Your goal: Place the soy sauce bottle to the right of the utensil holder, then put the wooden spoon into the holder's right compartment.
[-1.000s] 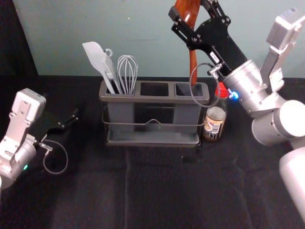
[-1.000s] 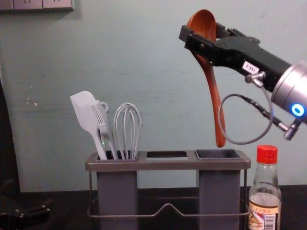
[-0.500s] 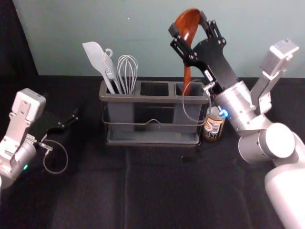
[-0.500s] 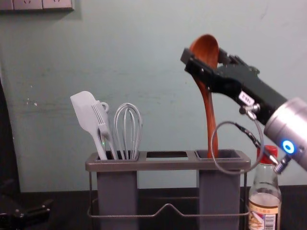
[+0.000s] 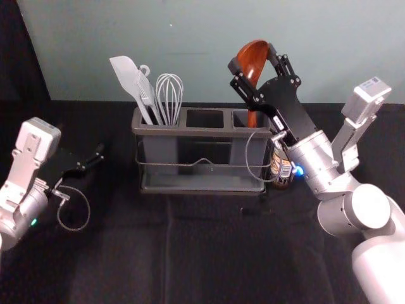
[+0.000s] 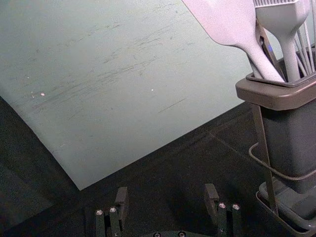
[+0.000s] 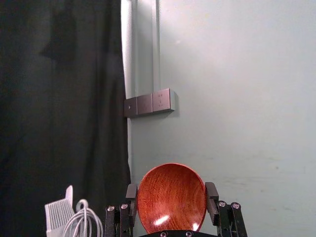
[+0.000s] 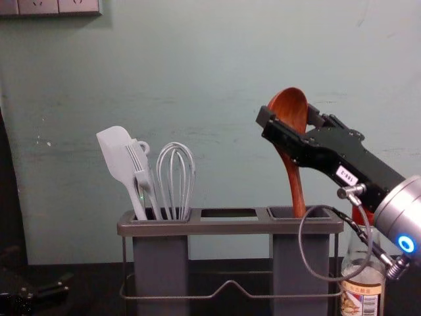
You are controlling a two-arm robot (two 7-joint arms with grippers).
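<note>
Clasps wooden spoon [image 8: 288, 102] in right gripper [image 5: 253, 57] above utensil holder [image 8: 230, 227], tip inside right compartment [image 8: 300, 263], left of soy sauce bottle [image 8: 362, 289], with spatula [image 8: 115, 148], brush [image 8: 140, 164] and whisk [image 8: 175, 144] in left compartment [image 8: 161, 263] and left gripper [image 5: 99, 154], spread wide, parked at left.

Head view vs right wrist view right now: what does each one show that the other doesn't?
Head view: utensil holder, soy sauce bottle, left gripper off to the holder's left.
Right wrist view: wall panel.
Both: wooden spoon held in the right gripper, whisk, pale wall.
</note>
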